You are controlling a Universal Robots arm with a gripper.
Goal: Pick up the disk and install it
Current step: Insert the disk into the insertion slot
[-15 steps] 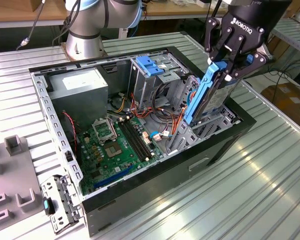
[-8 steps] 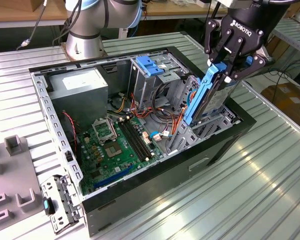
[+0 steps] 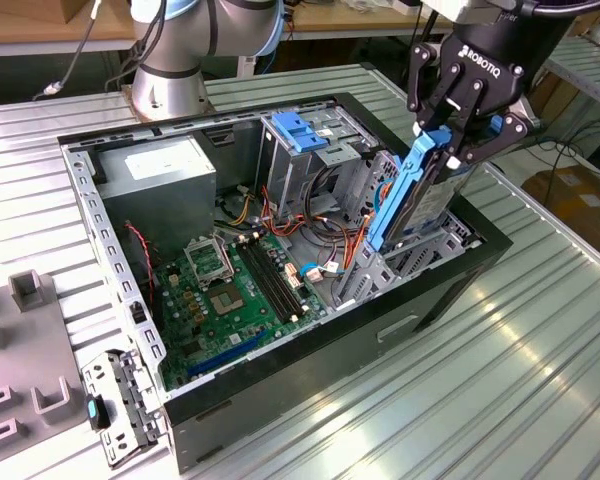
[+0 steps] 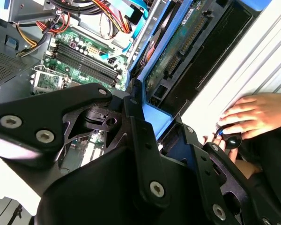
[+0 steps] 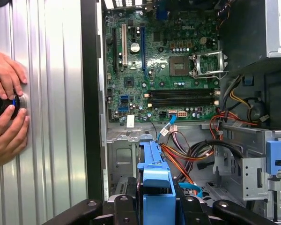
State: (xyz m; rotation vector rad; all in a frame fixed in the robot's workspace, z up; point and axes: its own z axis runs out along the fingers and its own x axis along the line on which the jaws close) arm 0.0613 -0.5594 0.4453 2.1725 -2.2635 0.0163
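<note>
Disk [image 3: 408, 190]: one; dark drive with blue side rails, held on end and leaning over the computer case [image 3: 310, 345], at the end of the case far from the power supply [image 3: 165, 170].
Disk, lower end: at the mouth of the metal drive bay [image 3: 425, 255] inside the case; whether it has entered cannot be told.
Disk, other sightings: circuit-board face in the second wrist view [image 4: 187, 42]; blue rail end-on in the first wrist view [image 5: 154, 173].
Gripper [image 3: 450, 145]: one; fingers pinching the disk at its upper end, above the case rim.
Step in hand (judgement): pick-up done; installing under way, disk not yet seated.
Step calls for (judgement): rails kept square with the bay guides, and the orange cable bundle [image 5: 180, 157] inside the case kept out of the path.
Motherboard [image 3: 230, 290]: one; flat on the case floor.
Light-blue bracket [image 3: 300, 130]: one; on top of the drive cage inside the case.
Hands [image 5: 7, 136]: two, a person's, outside the case on the ribbed table [image 3: 540, 380], around a small dark knob [image 5: 0, 103].
</note>
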